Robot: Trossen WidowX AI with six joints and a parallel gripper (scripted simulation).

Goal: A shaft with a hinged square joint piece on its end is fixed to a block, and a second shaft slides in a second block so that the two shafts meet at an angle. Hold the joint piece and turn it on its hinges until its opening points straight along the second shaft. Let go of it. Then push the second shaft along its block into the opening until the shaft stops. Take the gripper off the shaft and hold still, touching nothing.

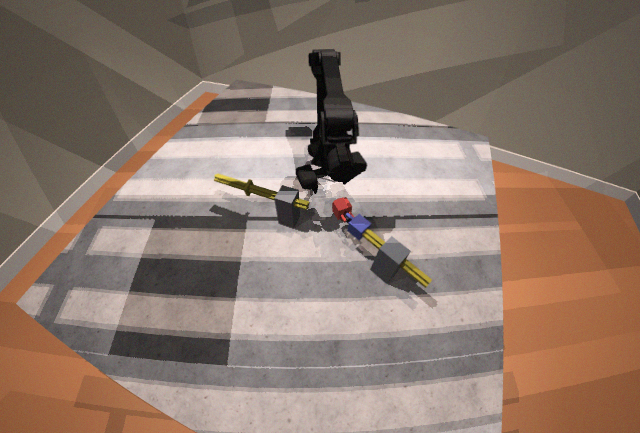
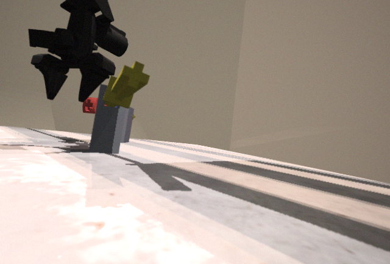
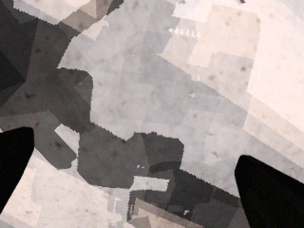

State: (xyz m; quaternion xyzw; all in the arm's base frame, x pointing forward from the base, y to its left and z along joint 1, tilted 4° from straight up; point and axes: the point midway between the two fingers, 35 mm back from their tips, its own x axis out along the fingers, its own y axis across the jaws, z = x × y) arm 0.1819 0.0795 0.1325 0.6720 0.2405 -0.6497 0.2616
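The red joint piece (image 1: 341, 208) (image 2: 89, 105) is hinged to a blue part (image 1: 359, 226) on the fixed yellow shaft (image 1: 416, 272), which runs through a grey block (image 1: 391, 261). A dark cross-shaped opening shows on its face in the exterior view; its exact alignment is unclear. The second yellow shaft (image 1: 232, 182) (image 2: 125, 86) runs through another grey block (image 1: 287, 206) (image 2: 105, 128). Its inner end is apart from the red piece. My gripper (image 2: 66, 99) (image 3: 139, 152) is open and empty, above the assembly; the wrist view shows no part of the joint between its fingers.
The second shaft has a raised collar (image 1: 249, 187) outside its block. The black arm (image 1: 330, 82) reaches in from the back over the patterned table top (image 1: 289, 314). The orange floor (image 1: 558, 242) lies beyond the table.
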